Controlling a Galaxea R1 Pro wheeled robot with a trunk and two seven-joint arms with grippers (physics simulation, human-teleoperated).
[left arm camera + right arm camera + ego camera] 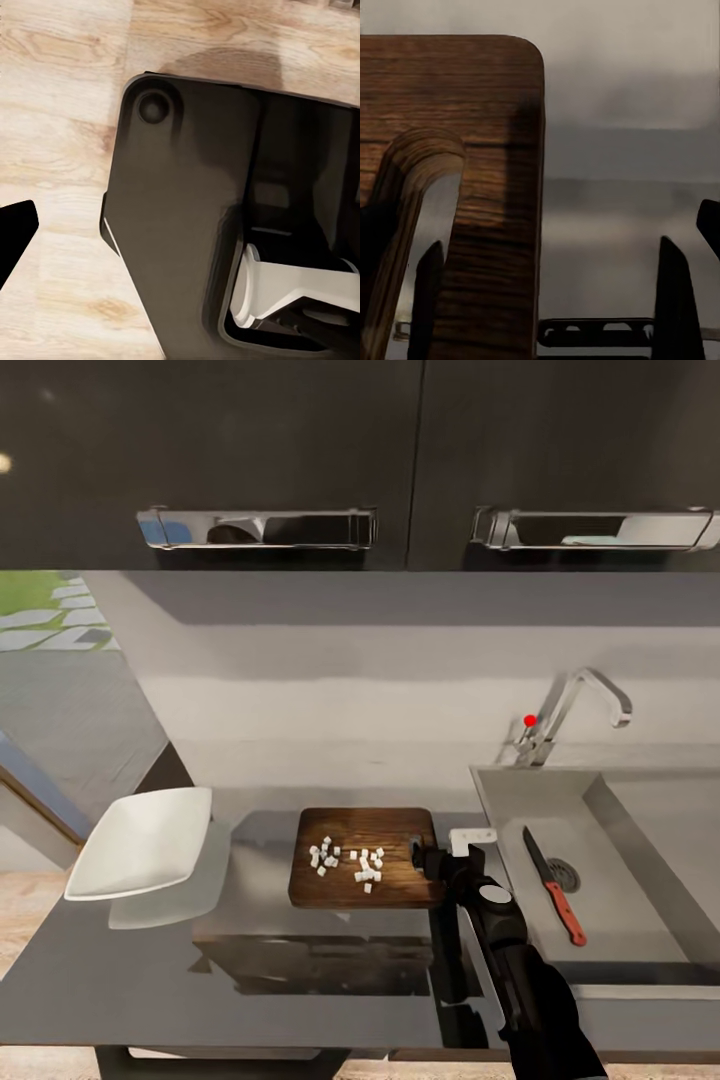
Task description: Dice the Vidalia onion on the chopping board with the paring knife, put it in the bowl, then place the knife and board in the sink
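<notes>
The right gripper (432,857) has its fingers wide at the handle end of the chopping board (365,857), one finger seemingly in the slot. Diced onion (347,860) lies on it; the paring knife (554,898) is in the sink (640,830). The robot should lift level toward the bowl (143,842).

text: none legible | labels: none | brands: none | numbers: none
</notes>
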